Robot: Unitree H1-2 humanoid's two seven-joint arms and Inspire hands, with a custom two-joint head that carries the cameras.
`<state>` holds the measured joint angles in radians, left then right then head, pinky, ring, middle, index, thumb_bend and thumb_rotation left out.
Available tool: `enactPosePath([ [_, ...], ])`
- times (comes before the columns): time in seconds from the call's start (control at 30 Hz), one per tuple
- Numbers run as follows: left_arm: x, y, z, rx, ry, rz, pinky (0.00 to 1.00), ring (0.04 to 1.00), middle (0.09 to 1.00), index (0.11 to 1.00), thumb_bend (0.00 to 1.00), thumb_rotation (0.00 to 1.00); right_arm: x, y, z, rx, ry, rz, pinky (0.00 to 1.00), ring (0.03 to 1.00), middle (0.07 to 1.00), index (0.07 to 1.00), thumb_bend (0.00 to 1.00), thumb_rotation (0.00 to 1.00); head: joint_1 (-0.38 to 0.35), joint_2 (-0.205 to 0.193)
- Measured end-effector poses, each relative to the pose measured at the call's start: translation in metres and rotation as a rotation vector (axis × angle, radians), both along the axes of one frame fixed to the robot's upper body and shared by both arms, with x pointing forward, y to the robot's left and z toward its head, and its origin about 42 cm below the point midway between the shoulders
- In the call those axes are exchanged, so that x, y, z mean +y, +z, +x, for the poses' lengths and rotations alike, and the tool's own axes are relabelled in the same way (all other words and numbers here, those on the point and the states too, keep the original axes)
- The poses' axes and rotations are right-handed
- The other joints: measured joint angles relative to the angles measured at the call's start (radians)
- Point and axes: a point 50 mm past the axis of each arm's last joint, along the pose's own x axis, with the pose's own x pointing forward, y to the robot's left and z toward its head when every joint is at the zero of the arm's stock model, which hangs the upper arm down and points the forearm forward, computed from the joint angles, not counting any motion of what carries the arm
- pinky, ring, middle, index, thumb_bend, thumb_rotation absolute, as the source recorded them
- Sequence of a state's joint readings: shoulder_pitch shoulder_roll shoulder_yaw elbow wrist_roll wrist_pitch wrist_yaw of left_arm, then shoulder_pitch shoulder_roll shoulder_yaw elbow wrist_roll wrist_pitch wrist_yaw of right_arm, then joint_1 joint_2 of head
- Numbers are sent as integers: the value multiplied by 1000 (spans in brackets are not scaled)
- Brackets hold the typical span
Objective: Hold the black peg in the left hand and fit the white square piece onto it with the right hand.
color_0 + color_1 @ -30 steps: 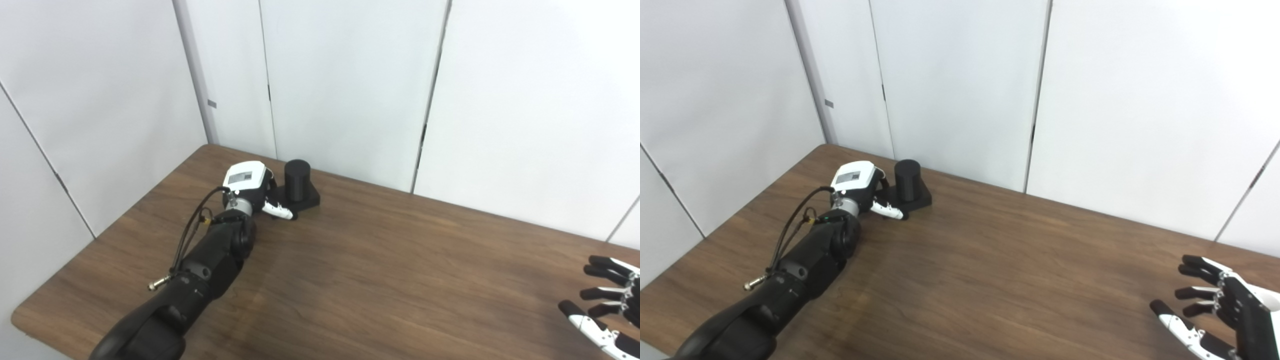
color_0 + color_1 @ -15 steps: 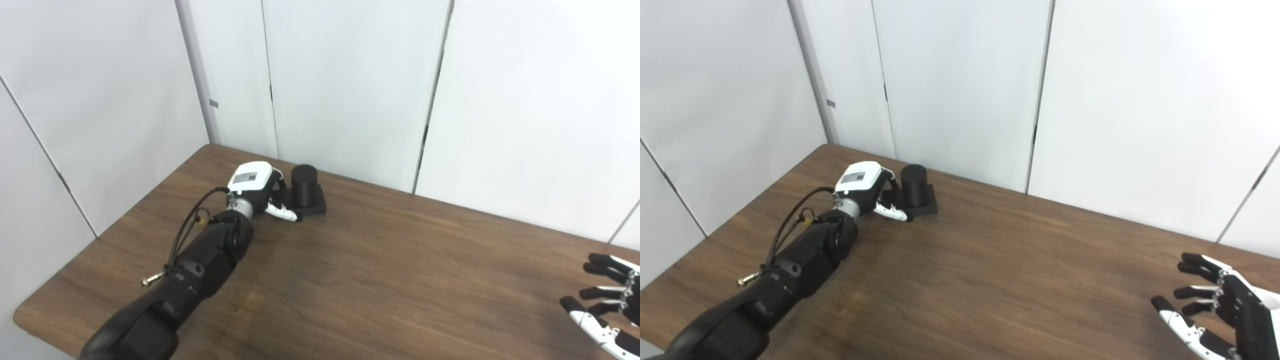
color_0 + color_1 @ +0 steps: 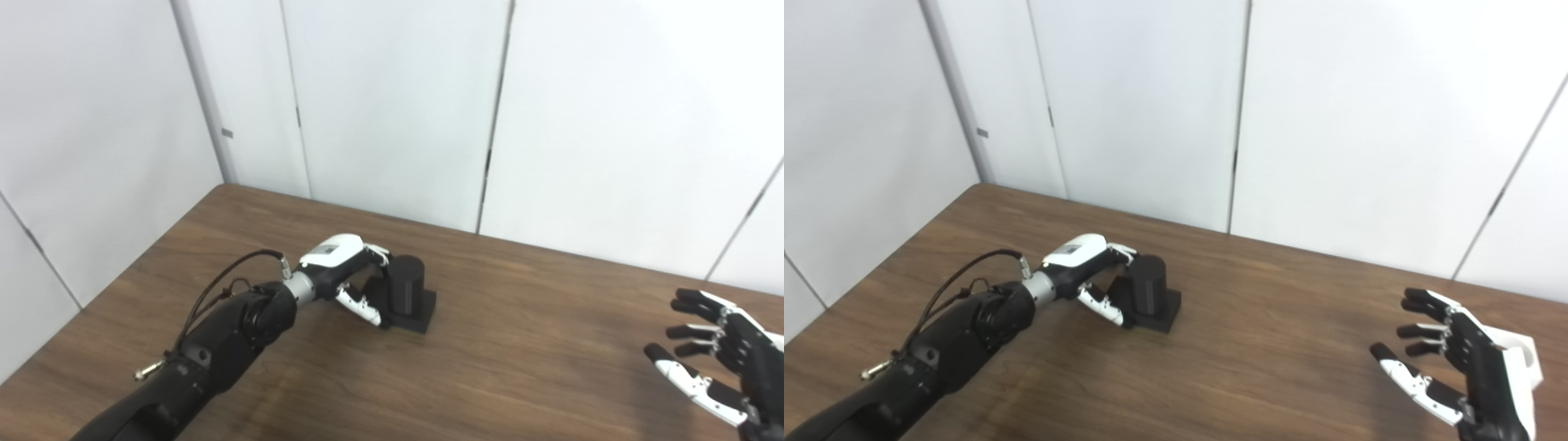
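Observation:
The black peg (image 3: 407, 283), a short cylinder on a square black base, stands on the brown table (image 3: 527, 343) left of centre. My left hand (image 3: 342, 267) is shut on it, with fingers behind the cylinder and the thumb in front by the base. My right hand (image 3: 1456, 362) is open and empty at the right front, fingers spread, palm facing left. A white shape (image 3: 1522, 358) shows just behind the right hand. It is the white square piece, not the back of the hand.
White wall panels (image 3: 392, 110) stand close behind the table's far edge. The table's left edge (image 3: 104, 288) runs diagonally beside my left arm. Bare wood lies between the peg and my right hand.
The camera has shifted. My left hand has closed on the peg and drawn it from the far edge toward the middle of the table. The right hand stays open.

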<state>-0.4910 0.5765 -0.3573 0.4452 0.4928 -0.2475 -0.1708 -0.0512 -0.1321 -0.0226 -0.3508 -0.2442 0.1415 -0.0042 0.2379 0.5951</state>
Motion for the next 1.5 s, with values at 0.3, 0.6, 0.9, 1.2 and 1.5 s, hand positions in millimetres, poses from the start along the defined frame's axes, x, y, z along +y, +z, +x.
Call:
enactPosePath([
  [0.3,-26,6,-12,-4,-147,40,722,886,854,488,523,66,-10,-22,7,-7,-2,-23,493,598,715,730,478,0,-83,37],
  [0.6,-66,-3,-20,-65,-317,59,765,874,844,489,523,68,-10,-23,11,-40,4,-27,475,582,708,730,494,34,-172,71],
  [0.9,-117,-12,-24,-185,-475,99,796,884,840,490,523,70,-8,-23,12,-59,1,-37,468,573,705,728,503,95,-230,81],
  [1.2,-134,-15,-22,-216,-523,111,801,861,836,489,523,69,-9,-16,15,-81,-7,-56,458,569,701,725,535,51,-354,78],
  [1.5,-137,-14,-22,-232,-554,126,786,851,834,490,523,71,-77,41,23,22,95,-417,513,668,769,739,717,37,-486,40],
])
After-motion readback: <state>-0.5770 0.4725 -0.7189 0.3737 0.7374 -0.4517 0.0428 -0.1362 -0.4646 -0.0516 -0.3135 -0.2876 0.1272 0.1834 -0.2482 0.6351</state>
